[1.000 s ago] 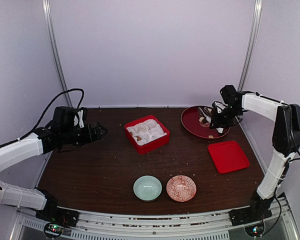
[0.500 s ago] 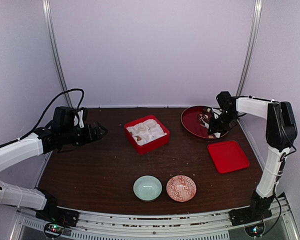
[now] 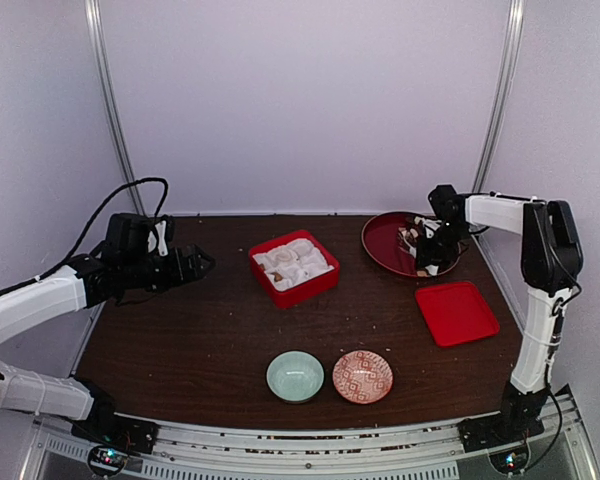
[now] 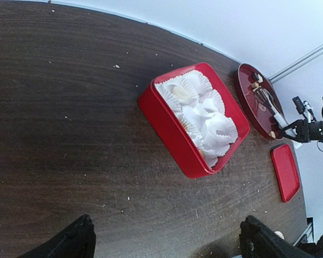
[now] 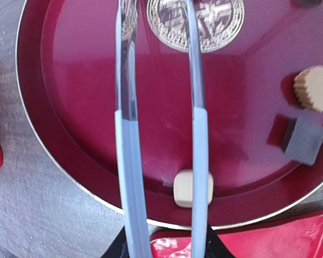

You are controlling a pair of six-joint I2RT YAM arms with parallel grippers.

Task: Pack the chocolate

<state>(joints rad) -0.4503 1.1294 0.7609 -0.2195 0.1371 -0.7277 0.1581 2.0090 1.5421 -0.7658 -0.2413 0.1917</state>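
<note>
Your left gripper (image 3: 197, 262) hovers above the left side of the dark brown wooden table (image 3: 200, 340). In the left wrist view its two black fingers (image 4: 70, 244) stand wide apart, with nothing between them. Ahead of it stands the square red box (image 4: 169, 131), which is lined with white crinkled paper cups (image 4: 215, 121). One pale oval chocolate piece (image 4: 178, 92) lies in the cup at the far corner of the box.

Your right gripper (image 3: 427, 250) is over the round dark red plate (image 3: 380, 250) at the far right of the table. It is closed on the slim silver tongs (image 5: 125, 80). The two arms of the tongs stand apart, and each has a pale grey sleeve on its lower part.

More chocolate lies on this plate. A whitish cube (image 5: 183, 188) sits close to the rim, mostly between the two arms. Its right edge is hidden behind the right arm, so you cannot tell whether the tongs touch it. A tan round fluted piece (image 5: 314, 87) and a dark grey cube (image 5: 303, 141) lie near each other at the right side of the wrist view, apart from the tongs. A gold emblem (image 5: 215, 19) marks the middle of the plate.

The flat red lid (image 3: 457, 312) lies just beside the plate, on the side nearer to the arm bases. The pale green bowl (image 3: 295, 376) and the red patterned bowl (image 3: 362, 376) stand side by side near the front edge, well apart from the box.
</note>
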